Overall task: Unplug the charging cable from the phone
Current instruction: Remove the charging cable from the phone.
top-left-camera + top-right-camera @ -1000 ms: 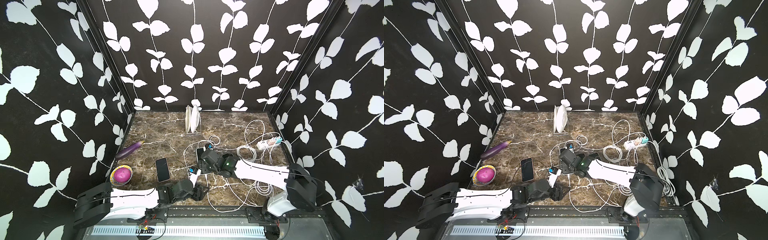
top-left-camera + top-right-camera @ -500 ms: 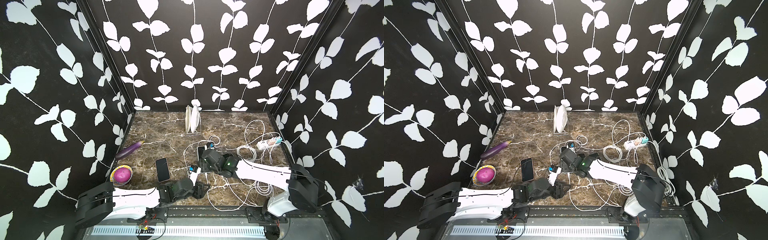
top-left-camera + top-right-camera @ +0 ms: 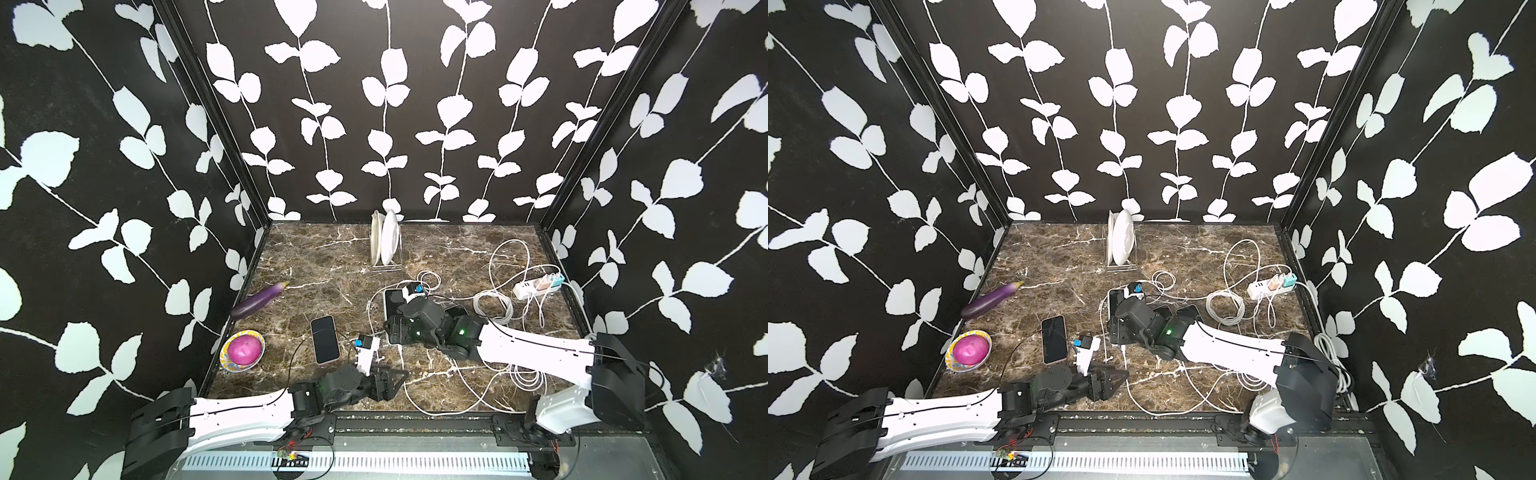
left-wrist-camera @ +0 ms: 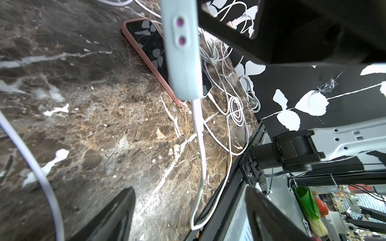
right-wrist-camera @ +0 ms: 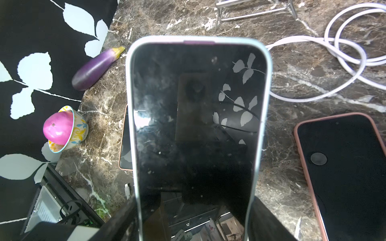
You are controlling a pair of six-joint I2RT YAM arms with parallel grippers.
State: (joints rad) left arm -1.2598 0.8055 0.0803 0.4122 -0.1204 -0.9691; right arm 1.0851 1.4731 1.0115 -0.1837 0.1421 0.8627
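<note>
Cable (image 4: 200, 146) is staying plugged; right end effector (image 5: 193, 208) is grasping the phone (image 4: 181, 52). Left end effector (image 4: 189, 189) is spreading open near it.

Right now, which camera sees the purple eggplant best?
The right wrist view: the eggplant is big and sharp there, whole from stem to tip. In both top views the eggplant is small, by the side wall. The left wrist view does not show it.
</note>
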